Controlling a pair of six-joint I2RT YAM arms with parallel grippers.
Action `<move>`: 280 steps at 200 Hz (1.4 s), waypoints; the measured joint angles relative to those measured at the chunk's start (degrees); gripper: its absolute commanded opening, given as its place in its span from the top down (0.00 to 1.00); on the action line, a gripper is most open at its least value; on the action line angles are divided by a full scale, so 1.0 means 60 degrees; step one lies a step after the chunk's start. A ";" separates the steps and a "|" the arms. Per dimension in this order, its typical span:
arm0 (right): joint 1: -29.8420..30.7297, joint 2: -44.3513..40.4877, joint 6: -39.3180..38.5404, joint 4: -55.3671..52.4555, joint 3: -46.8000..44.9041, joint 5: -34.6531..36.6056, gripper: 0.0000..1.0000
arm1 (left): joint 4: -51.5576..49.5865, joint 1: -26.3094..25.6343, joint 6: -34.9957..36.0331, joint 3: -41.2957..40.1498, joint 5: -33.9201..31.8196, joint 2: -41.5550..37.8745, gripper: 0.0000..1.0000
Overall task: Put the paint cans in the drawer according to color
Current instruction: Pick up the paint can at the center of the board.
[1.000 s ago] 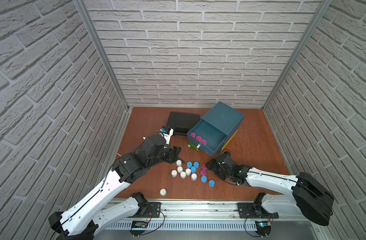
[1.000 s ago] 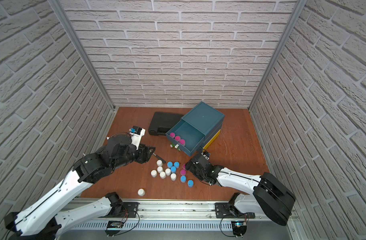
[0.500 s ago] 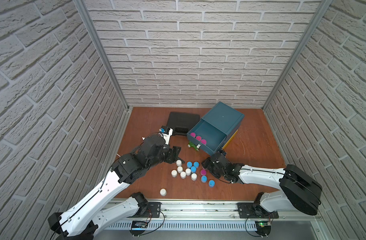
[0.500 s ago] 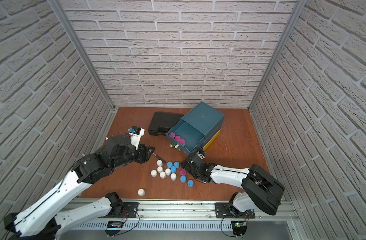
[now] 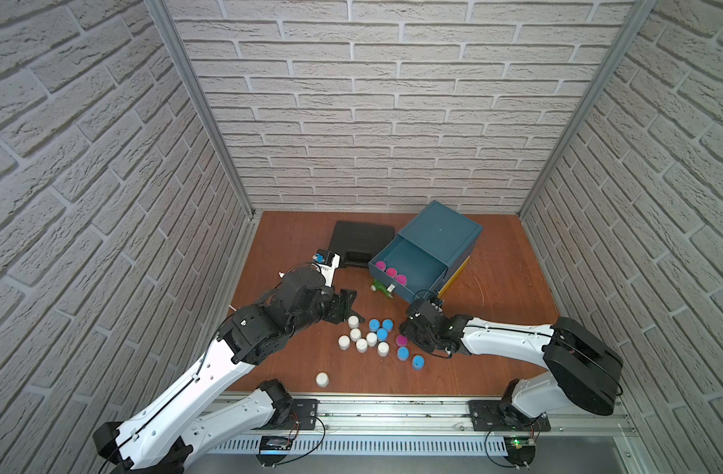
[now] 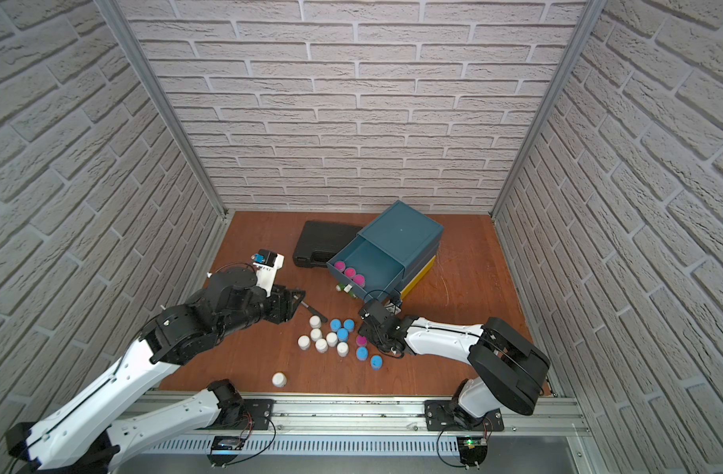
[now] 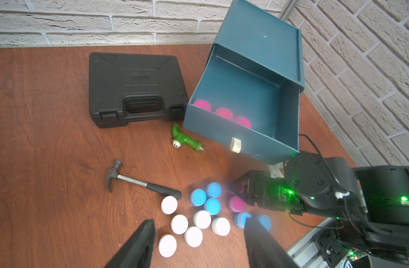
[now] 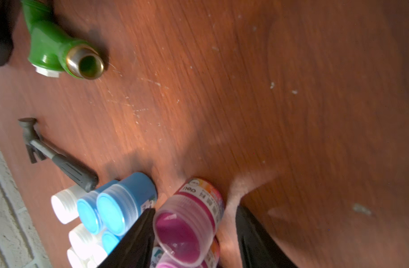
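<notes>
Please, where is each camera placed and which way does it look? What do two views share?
Top views: high above the front rail, looking down toward the back wall; left arm, right arm, drawer and cans show.
Left wrist: on the left arm, facing the drawer across the table; shows open left tool, right arm.
Right wrist: on the right arm, low over the table; shows the right tool around a magenta can.
Shared: both wrist views show hammer and green tap.

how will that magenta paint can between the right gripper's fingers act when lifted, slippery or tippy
Likely light and stiff: the magenta can is a small stubby plastic pot. Its smooth round wall may twist between the right gripper's fingers. The neighbouring magenta can beside it might get nudged.
</notes>
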 measured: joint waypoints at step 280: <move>-0.0408 -0.1191 0.0772 -0.4284 -0.0033 0.0248 0.60 | 0.0073 0.0000 0.0004 -0.0040 0.0007 0.0226 0.34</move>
